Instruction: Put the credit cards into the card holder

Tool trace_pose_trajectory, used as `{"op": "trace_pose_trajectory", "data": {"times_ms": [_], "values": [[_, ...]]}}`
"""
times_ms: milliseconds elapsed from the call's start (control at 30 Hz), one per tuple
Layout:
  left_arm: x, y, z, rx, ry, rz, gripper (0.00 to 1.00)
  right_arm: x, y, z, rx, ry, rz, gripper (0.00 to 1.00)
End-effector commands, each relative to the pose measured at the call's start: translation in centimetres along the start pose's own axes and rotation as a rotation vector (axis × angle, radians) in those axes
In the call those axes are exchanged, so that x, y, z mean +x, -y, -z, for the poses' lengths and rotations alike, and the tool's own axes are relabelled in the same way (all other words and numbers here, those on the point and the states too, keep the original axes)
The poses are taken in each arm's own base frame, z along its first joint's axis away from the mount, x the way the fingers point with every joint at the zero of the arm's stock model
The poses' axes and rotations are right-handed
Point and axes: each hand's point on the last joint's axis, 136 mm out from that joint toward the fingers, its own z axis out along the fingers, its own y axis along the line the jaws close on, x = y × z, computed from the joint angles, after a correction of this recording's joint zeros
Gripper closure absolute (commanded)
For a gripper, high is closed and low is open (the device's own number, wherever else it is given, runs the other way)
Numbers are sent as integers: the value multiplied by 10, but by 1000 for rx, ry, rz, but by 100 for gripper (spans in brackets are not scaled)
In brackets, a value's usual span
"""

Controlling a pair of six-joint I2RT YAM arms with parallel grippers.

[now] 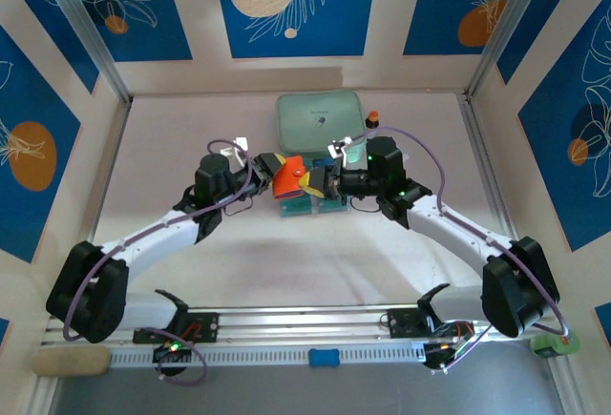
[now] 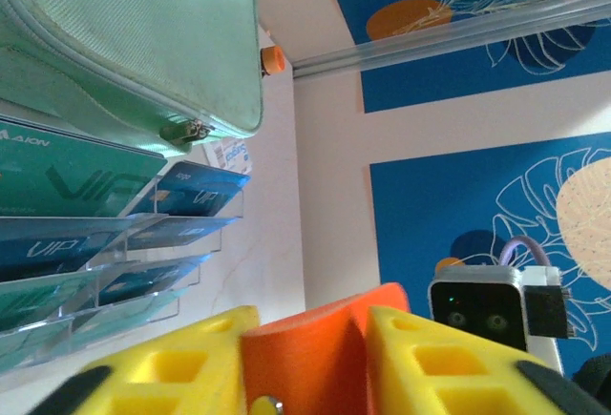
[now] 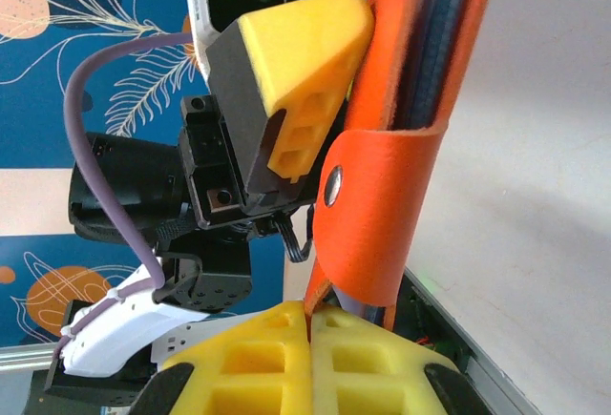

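The orange card holder (image 1: 289, 178) hangs above the table centre between both grippers. My left gripper (image 1: 272, 172) is closing on it; in the left wrist view the orange wallet (image 2: 310, 353) fills the gap between the yellow fingers (image 2: 191, 367). My right gripper (image 3: 310, 315) is shut on a thin lower edge of the wallet (image 3: 401, 196), whose snap tab wraps its front. Dark blue card edges (image 3: 434, 43) stand inside its open top. Several teal-blue credit cards (image 2: 76, 186) lie in a clear stepped tray (image 2: 143, 243) under the wallet.
A large mint-green zip case (image 1: 320, 117) lies behind the tray, near the back wall. An orange-capped item (image 1: 372, 116) stands to its right. A white-and-blue packet (image 2: 234, 155) peeks out beside the tray. Metal frame posts run along both side walls.
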Motion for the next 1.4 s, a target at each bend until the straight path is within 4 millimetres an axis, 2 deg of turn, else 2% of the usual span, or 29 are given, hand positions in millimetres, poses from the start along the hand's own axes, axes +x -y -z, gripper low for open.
{"op": "trace_pose_trajectory", "data": {"times_ms": [0,133,267,300,400,433,533,633,733,867,1000,1100,1233,1367], "values": [[0,19,3,80,10,-15,72,2,1,-3,-12,-16,-3,100],[0,21,3,89,11,-17,81,2,5,-4,-8,-14,-11,100],[-1,21,5,92,25,-21,95,1,9,-5,5,-17,-12,98],[-3,20,7,88,36,-25,100,0,13,-4,19,-16,-11,88],[-17,15,19,55,85,-52,100,-2,25,4,89,3,3,60],[-25,12,25,37,107,-58,100,-1,31,6,114,9,7,54],[-53,4,49,-26,190,-86,100,1,51,11,205,14,25,50],[-80,-4,76,-105,276,-129,100,5,70,6,308,-3,57,49],[-104,-9,105,-199,379,-174,100,7,90,-8,402,-25,89,49],[-124,-11,133,-289,489,-187,100,11,99,-44,485,-89,174,49],[-127,-6,139,-299,512,-188,100,21,110,-89,563,-161,258,49],[-128,-6,142,-314,521,-185,100,21,123,-114,645,-180,316,50],[-130,-3,150,-320,554,-189,100,15,146,-135,728,-175,358,50],[-130,2,152,-314,559,-196,100,8,166,-145,835,-153,421,50]]}}
